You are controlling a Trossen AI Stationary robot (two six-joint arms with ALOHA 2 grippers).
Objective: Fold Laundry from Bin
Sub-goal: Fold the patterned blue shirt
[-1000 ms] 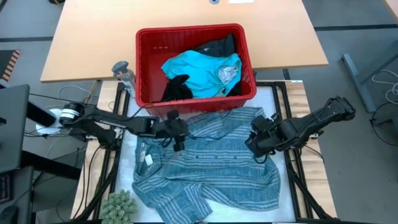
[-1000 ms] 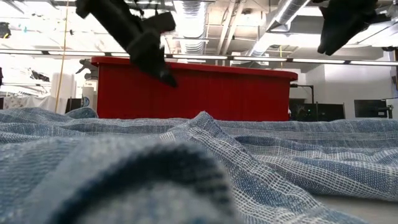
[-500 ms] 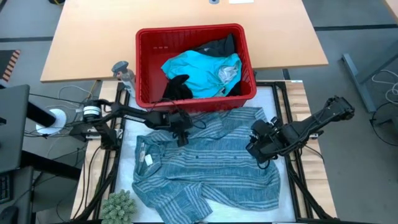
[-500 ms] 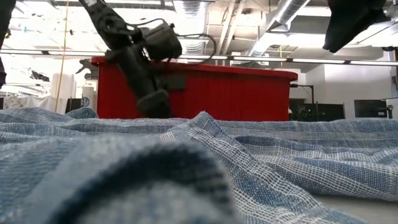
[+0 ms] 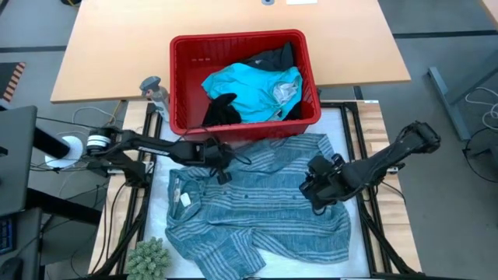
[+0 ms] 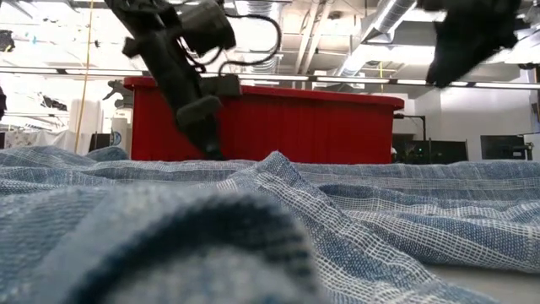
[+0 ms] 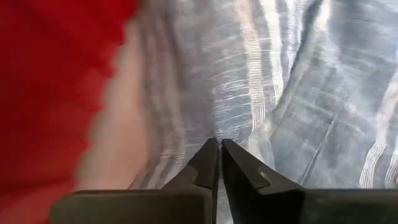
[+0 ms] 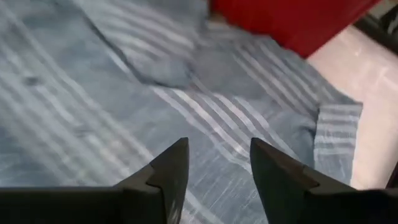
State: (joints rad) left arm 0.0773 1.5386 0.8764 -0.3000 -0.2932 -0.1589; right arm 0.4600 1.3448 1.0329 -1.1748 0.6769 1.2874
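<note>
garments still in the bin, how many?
3 visible in the bin: a turquoise one in the middle, a black one at its front-left, another black one at the back. More may lie hidden underneath.

Even, bright overhead light; ceiling tube lamps [image 6: 354,81] glare above the red rectangular plastic bin [image 6: 261,118], near blue-grey striped cloth [image 6: 169,245] blurred, perhaps defocus.
</note>
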